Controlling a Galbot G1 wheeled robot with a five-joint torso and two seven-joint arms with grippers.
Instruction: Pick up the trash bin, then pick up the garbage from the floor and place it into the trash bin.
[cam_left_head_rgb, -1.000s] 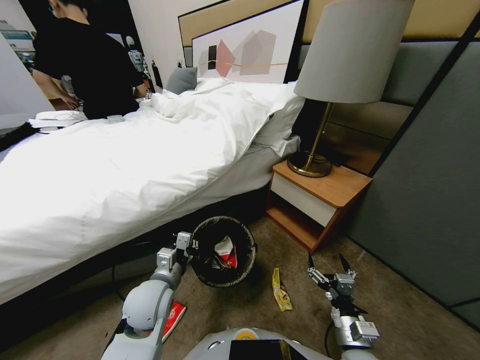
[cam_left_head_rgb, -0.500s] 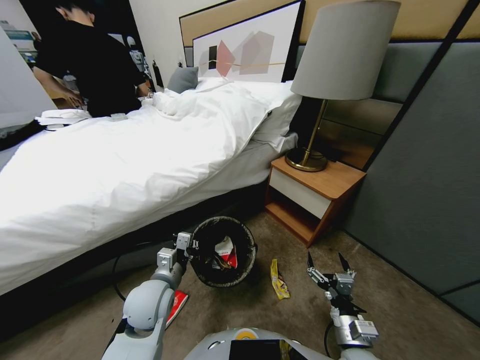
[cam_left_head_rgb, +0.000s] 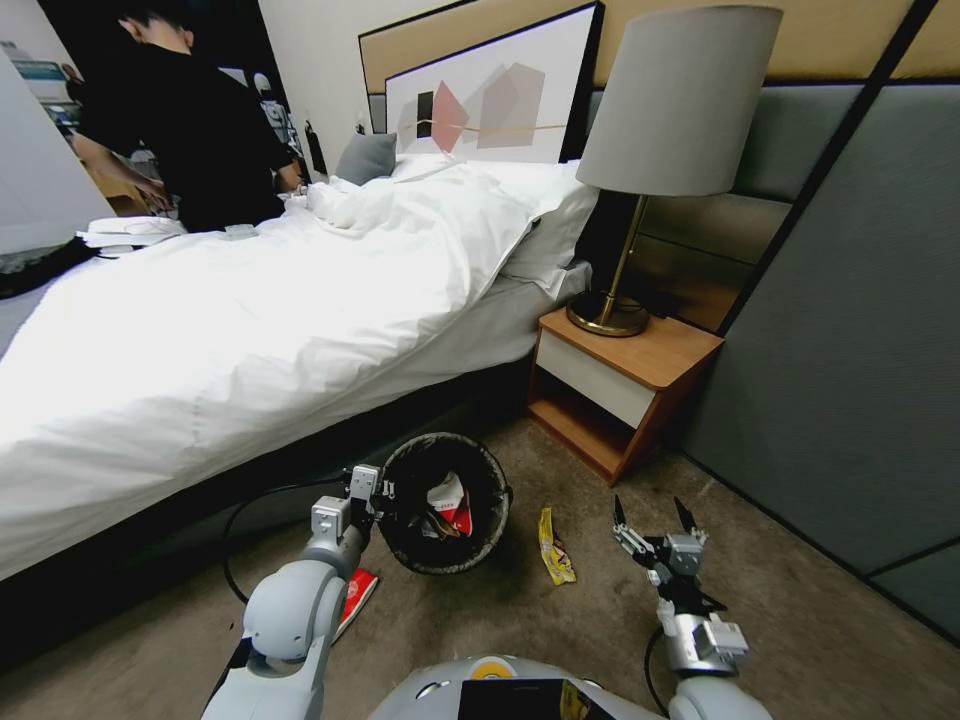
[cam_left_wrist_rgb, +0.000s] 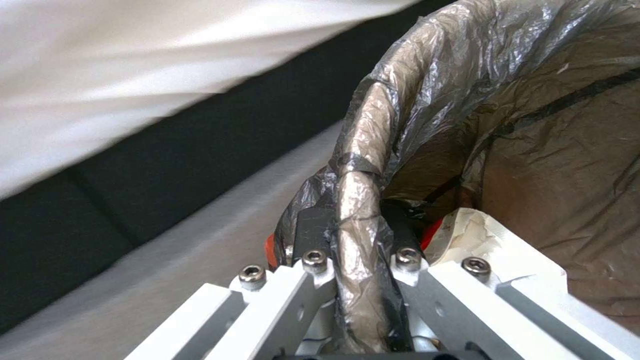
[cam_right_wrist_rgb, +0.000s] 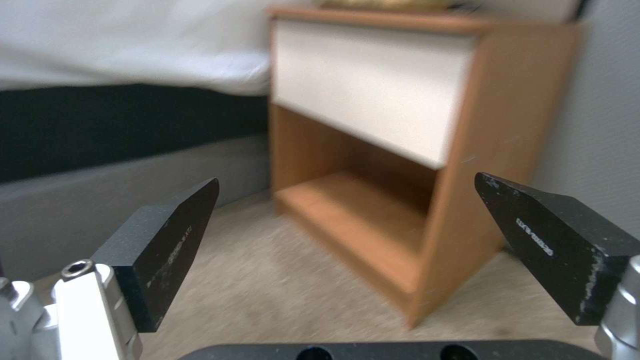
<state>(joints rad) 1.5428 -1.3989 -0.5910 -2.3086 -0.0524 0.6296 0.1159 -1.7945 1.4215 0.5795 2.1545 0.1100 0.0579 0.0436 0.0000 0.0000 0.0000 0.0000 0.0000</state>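
Observation:
The trash bin (cam_left_head_rgb: 400, 520), lined with a dark bag, hangs off the carpet beside the bed, with red-and-white cartons inside. My left gripper (cam_left_head_rgb: 378, 492) is shut on its rim (cam_left_wrist_rgb: 357, 200), one finger inside the bag and one outside. A yellow wrapper (cam_left_head_rgb: 554, 546) of garbage lies on the carpet between the bin and my right gripper (cam_left_head_rgb: 650, 515). That gripper is open and empty, a little right of the wrapper, facing the nightstand. A red-and-white wrapper (cam_left_head_rgb: 352, 598) lies on the floor under my left arm.
The bed (cam_left_head_rgb: 250, 330) with a white duvet runs along the left. A wooden nightstand (cam_left_head_rgb: 620, 385) (cam_right_wrist_rgb: 400, 165) with a lamp (cam_left_head_rgb: 670, 130) stands ahead on the right, against grey wall panels (cam_left_head_rgb: 850, 350). A black cable (cam_left_head_rgb: 235, 525) loops from my left arm to its gripper.
The whole head view has shifted: nightstand, lamp and yellow wrapper have slid left and up, so the camera moved. Both arms hold the same pose, left still on the bin.

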